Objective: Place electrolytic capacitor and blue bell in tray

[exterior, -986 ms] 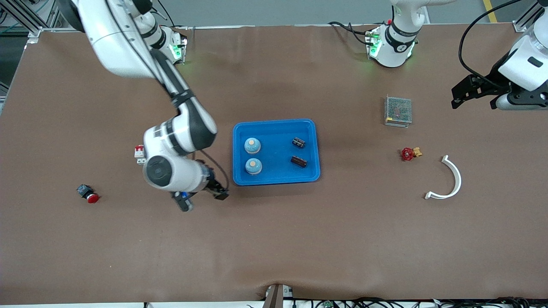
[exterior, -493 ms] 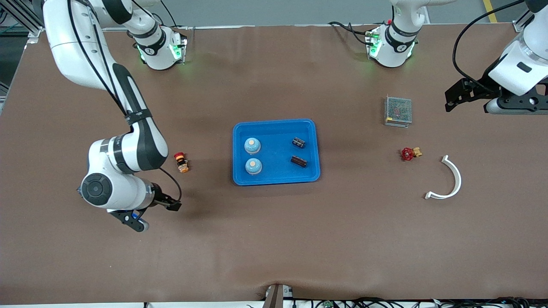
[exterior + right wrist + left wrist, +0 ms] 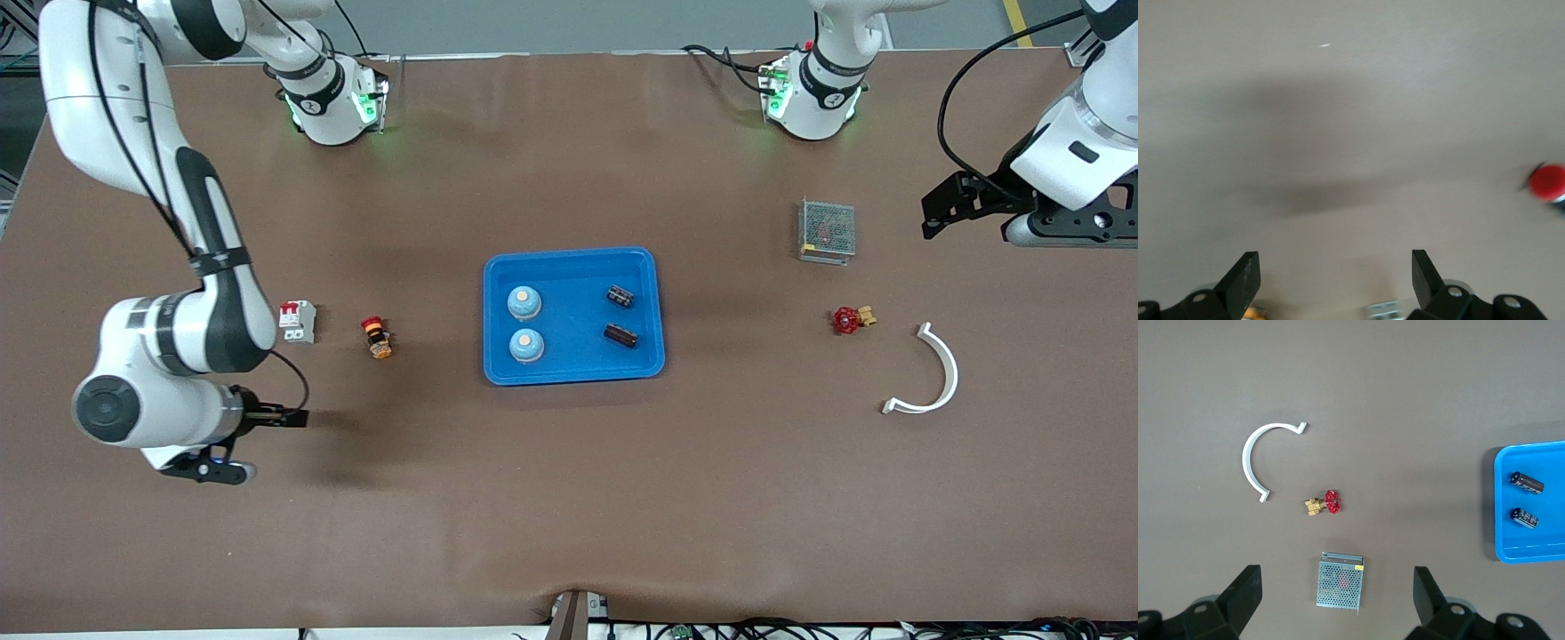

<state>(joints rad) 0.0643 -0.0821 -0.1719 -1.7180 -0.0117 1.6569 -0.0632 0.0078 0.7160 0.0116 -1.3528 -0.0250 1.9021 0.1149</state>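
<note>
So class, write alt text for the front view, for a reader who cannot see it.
A blue tray at the table's middle holds two blue bells and two capacitors. The open right gripper hangs over bare table at its arm's end, near a breaker and a red push button; the open left gripper waits at its own end.

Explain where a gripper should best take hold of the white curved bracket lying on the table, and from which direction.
Grip the white curved bracket at the middle of its arc, coming straight down from above. It lies flat on the table as a thin, open half-ring, so one finger could probably drop inside the curve and one outside, pinching the narrow band. Nothing crowds it.
</note>
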